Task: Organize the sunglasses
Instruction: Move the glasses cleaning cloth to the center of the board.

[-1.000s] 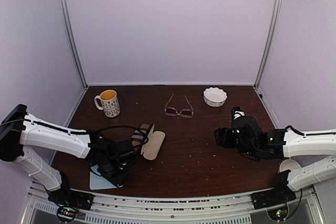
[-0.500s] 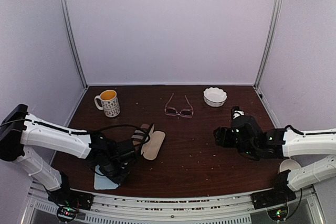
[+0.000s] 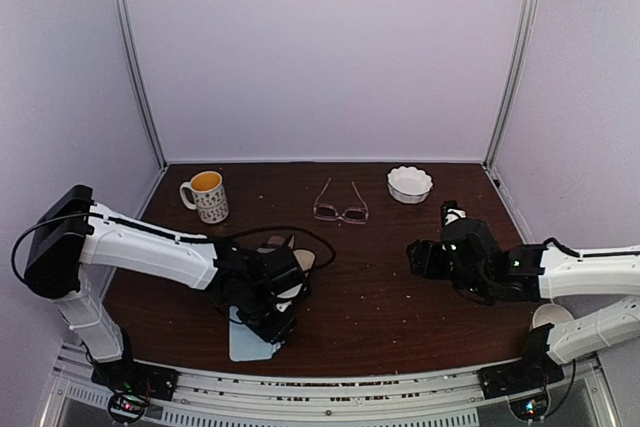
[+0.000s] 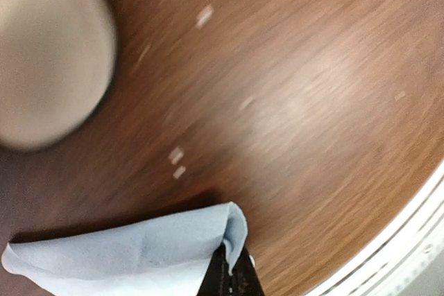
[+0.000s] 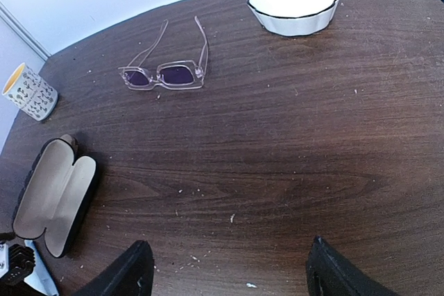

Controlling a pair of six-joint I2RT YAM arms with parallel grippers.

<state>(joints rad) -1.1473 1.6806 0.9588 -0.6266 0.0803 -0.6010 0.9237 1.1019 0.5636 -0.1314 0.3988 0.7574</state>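
While my left claw (image 4: 232, 279) is clenched on the blue cloth (image 4: 118, 261) at 7 o'clock on the desk (image 3: 400, 297) and my right claw (image 5: 232, 272) hangs released at 3 o'clock, the pink-framed sunglasses (image 3: 341, 212) lie unfolded at 12 o'clock, so I judge the step to be cloth pickup; next, lift it clear of the open case (image 5: 52, 195).

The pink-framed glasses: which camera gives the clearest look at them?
The right wrist view: the pink-framed glasses lie large and sharp there, arms unfolded, the whole frame visible. The top external view shows them too, but small, far back on the table. The left wrist view misses them; it shows tabletop, a blue cloth, part of the open case and the table's white edge rail.
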